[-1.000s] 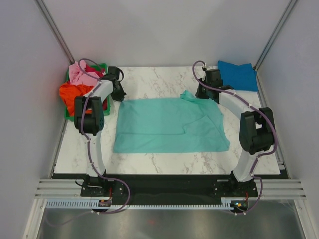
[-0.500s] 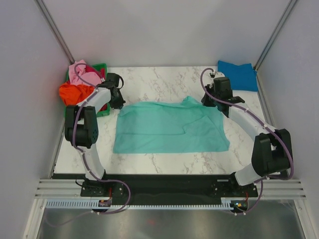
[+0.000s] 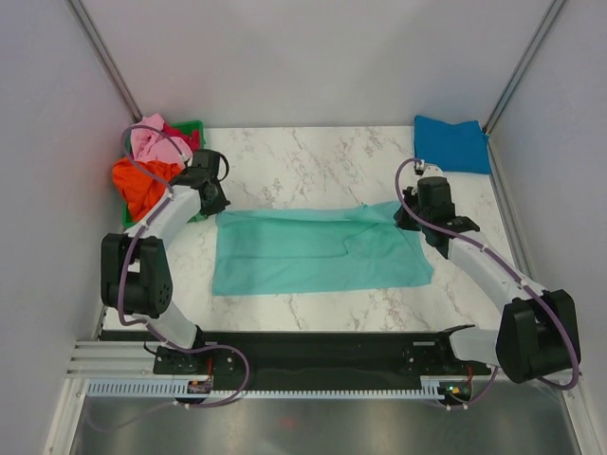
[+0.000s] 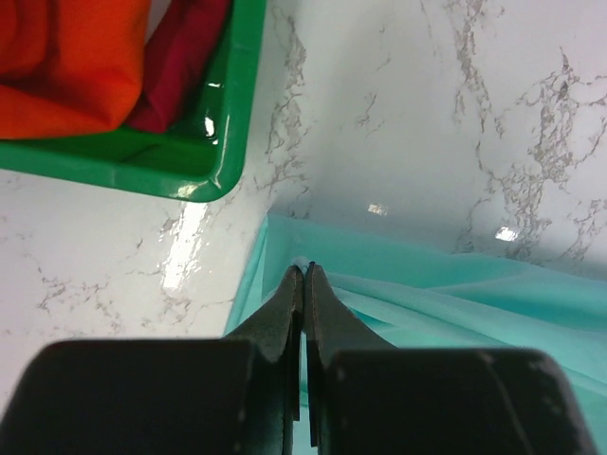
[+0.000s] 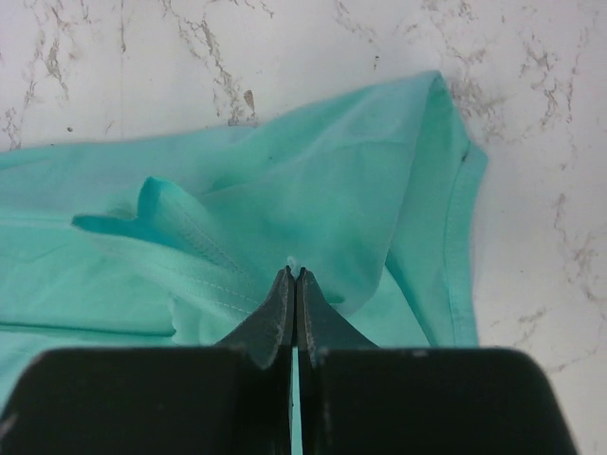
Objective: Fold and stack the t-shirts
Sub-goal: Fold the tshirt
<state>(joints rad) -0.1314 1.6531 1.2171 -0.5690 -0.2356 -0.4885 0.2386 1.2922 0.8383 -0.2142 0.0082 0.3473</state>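
Both claws fully closed, each pinching a thin bit of the teal shirt (image 3: 313,256). Left claw (image 4: 303,275) has the far left corner, just beside the green crate (image 4: 190,171). Right claw (image 5: 294,277) has the far right edge, by the sleeve.

The shirt lies flat mid-table (image 3: 313,161), long side running left-right, with its far edge lifted at my tips. The blue shirt (image 3: 453,142) sits folded in the far right corner. The orange shirt (image 3: 137,180) and pink shirt (image 3: 147,142) are heaped in the crate.

My read: this is the fold of the far edge toward the near hem, only just begun.

How I'd run it:
- Move both claws in step at the same height, or the crease goes diagonal.
- Hold light tension between the claws so the edge stays straight, but don't drag the bottom layer.
- The right-side sleeve looks rucked up, so carry it over flat, not bunched.
- Both pinches are small, so go slow; a jerk could pull the cloth out.
- Land the edge on the near hem, then let go.
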